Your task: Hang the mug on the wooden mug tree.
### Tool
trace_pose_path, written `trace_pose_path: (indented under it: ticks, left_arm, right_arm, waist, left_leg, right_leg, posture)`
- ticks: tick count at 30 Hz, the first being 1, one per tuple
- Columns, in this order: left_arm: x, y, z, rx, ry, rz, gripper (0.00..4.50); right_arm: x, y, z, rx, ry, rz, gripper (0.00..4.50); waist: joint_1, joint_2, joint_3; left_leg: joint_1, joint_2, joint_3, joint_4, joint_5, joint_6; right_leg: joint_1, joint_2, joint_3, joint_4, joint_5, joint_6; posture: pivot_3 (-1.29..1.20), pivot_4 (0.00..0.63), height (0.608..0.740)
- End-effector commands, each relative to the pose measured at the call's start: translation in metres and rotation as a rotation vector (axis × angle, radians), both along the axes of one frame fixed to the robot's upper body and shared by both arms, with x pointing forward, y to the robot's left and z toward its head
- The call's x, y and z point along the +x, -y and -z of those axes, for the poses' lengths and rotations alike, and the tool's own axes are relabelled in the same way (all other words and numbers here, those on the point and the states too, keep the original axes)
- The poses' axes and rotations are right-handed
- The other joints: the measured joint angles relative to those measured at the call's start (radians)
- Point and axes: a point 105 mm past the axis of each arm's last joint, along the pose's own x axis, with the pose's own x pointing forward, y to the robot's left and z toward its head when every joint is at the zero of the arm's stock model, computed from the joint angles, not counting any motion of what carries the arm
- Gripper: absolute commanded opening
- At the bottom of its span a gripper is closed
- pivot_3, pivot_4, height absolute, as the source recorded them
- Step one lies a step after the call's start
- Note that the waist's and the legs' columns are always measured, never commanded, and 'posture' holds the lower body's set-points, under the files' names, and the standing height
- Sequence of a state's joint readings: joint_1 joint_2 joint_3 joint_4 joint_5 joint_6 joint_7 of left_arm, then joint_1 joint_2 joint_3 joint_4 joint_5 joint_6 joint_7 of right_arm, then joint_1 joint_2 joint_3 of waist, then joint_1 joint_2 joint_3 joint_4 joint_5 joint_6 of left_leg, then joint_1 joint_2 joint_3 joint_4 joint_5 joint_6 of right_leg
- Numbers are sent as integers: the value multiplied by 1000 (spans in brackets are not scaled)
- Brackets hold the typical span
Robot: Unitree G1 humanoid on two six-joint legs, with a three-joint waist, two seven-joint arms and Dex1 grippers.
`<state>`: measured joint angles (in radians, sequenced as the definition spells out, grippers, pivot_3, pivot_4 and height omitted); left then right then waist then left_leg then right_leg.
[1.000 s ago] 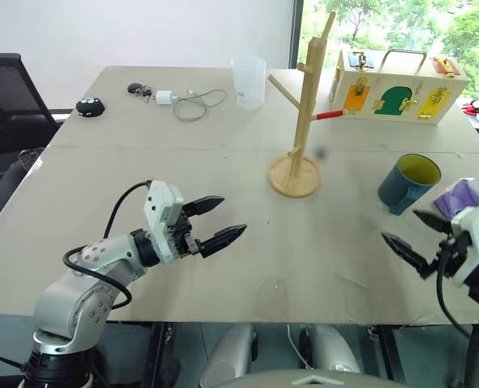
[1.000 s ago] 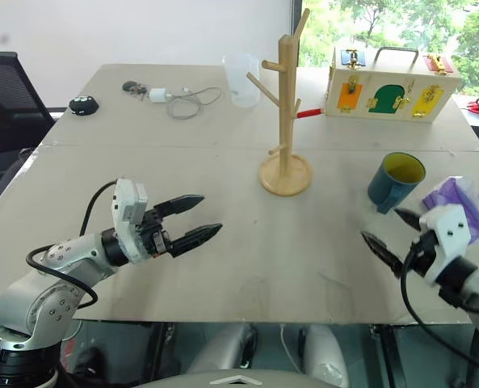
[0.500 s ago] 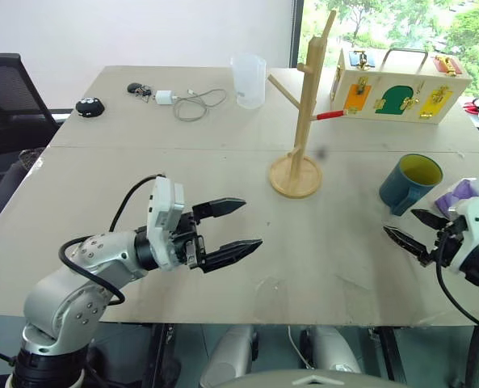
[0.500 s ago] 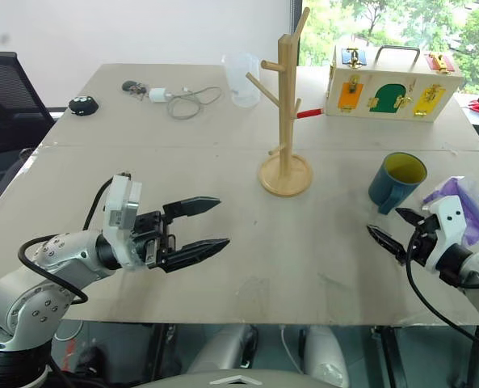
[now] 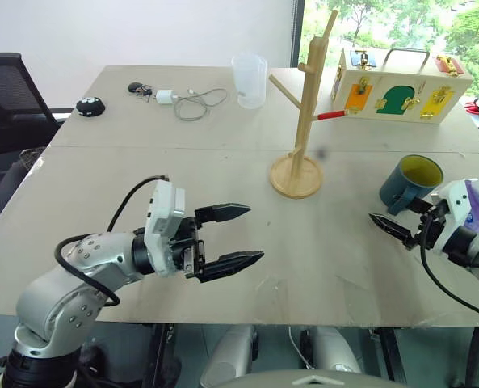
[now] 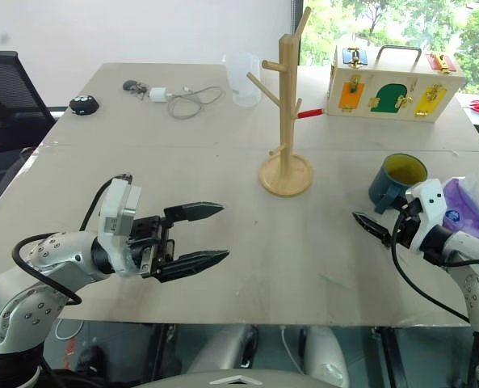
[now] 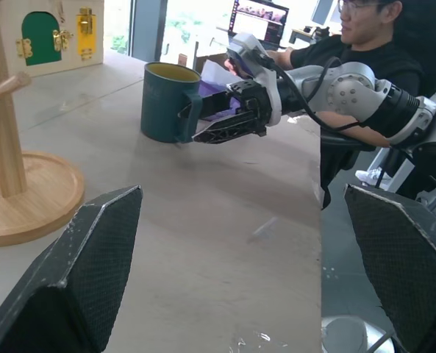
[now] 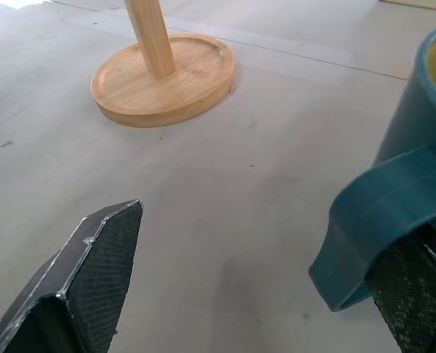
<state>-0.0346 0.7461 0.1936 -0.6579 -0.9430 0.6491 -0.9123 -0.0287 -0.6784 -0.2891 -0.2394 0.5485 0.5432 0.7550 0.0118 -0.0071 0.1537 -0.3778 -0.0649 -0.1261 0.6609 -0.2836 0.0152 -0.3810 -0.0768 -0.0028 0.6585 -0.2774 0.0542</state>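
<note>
Teal mug stands upright on the table; the open right gripper reaches its handle; left gripper hovers open.

The table spans the frame. The wooden mug tree stands on it at upper centre. The measuring cup sits behind it, toward the upper left; the latch box lies at the upper right. A cable with charger and a small round object lie along the upper left. The mug stands at the right, lower than the tree. The right gripper is just beside the mug's handle, lower right. The left gripper hovers at lower centre-left.
</note>
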Motion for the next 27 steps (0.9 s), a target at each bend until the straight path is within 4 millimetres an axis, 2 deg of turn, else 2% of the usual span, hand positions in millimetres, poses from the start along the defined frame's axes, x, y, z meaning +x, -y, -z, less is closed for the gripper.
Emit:
trace_pose_path:
  ticks: [1,10,11,13,15,18,19,24,27]
  left_arm:
    - [-4,0,-6,5,40,11,4500]
    - [1,-2,-5,9,54,-16,4500]
    - [1,-3,-5,9,56,-20,4500]
    - [2,-3,-5,11,59,-25,4500]
    - [3,-4,-6,14,63,-31,4500]
    - [4,-6,-6,18,69,-40,4500]
    - [5,-7,-6,20,72,-44,4500]
    - [8,-9,-8,21,81,-59,4500]
    - [9,-9,-8,17,84,-65,4500]
  right_arm:
    - [1,-3,-9,2,35,-12,4420]
    - [5,5,-1,13,29,9,4420]
    - [6,6,0,16,30,12,3909]
    - [8,8,2,18,31,16,3187]
    - [10,10,4,27,32,28,2179]
    - [11,11,6,26,32,35,430]
    - [11,10,7,24,32,34,61]
    - [12,8,6,15,48,29,61]
    - [14,6,-7,6,93,19,61]
  waist:
    - [0,0,0]
    - [0,0,0]
    - [0,0,0]
    - [0,0,0]
    - [0,0,0]
    - [0,0,0]
    - [0,1,0]
    - [-1,1,0]
    - [-1,1,0]
  left_leg:
    - [0,0,0,0,0,0]
    - [0,0,0,0,0,0]
    - [0,0,0,0,0,0]
    - [0,0,0,0,0,0]
    - [0,0,0,0,0,0]
    - [0,0,0,0,0,0]
    - [0,0,0,0,0,0]
    - [0,0,0,0,0,0]
    - [0,0,0,0,0,0]
  right_leg:
    - [0,0,0,0,0,0]
    - [0,0,0,0,0,0]
    - [0,0,0,0,0,0]
    - [0,0,0,0,0,0]
    - [0,0,0,0,0,0]
    - [0,0,0,0,0,0]
    - [0,0,0,0,0,0]
    - [0,0,0,0,0,0]
    - [0,0,0,0,0,0]
  posture:
    - [0,150,740]
    - [0,150,740]
    - [0,150,740]
    - [0,150,740]
    - [0,150,740]
    - [0,150,740]
    - [0,150,740]
    - [0,150,740]
    - [0,150,740]
